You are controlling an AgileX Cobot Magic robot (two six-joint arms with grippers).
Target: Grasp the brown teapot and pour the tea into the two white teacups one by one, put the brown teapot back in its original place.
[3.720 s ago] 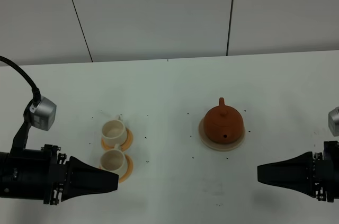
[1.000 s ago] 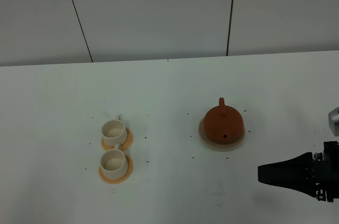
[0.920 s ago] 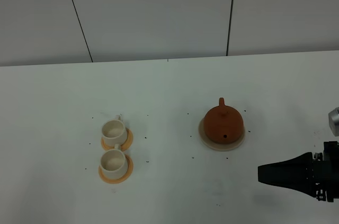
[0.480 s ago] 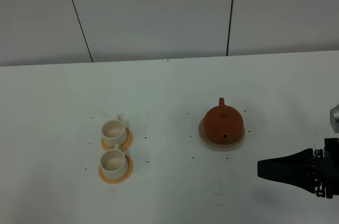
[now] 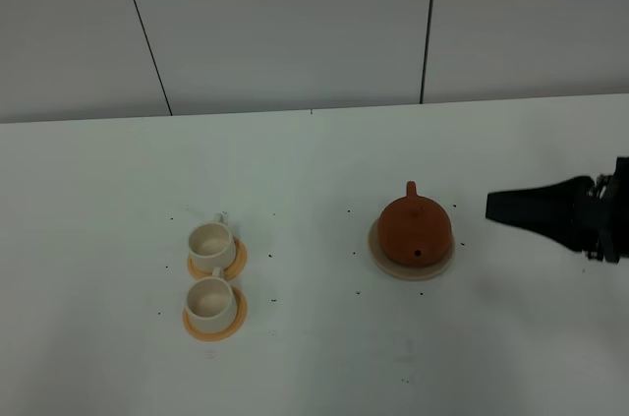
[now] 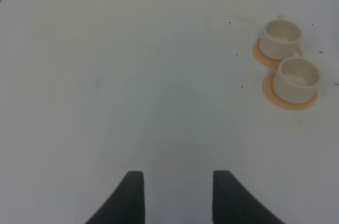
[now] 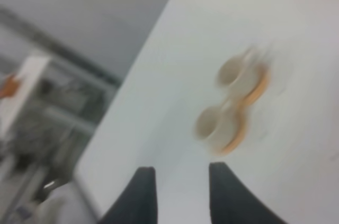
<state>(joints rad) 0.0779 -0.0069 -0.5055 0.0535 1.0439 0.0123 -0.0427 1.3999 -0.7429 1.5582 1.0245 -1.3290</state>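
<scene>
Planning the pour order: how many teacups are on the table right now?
2. The far teacup sits on an orange saucer left of the brown teapot; the near teacup sits just in front of it on its own saucer. None looks hidden.

The exterior high camera is looking down from well above the near side of the white table (image 5: 314, 155), facing the grey panelled wall (image 5: 295, 23) and taking in most of the tabletop from afar. The left wrist camera is peering past the left gripper (image 6: 175, 195) at bare tabletop from some height. The right wrist camera is looking, blurred, past the right gripper (image 7: 177, 192) across the table to its far edge. All three are catching the two white teacups (image 5: 209, 244) (image 6: 298, 73) (image 7: 213, 122).
</scene>
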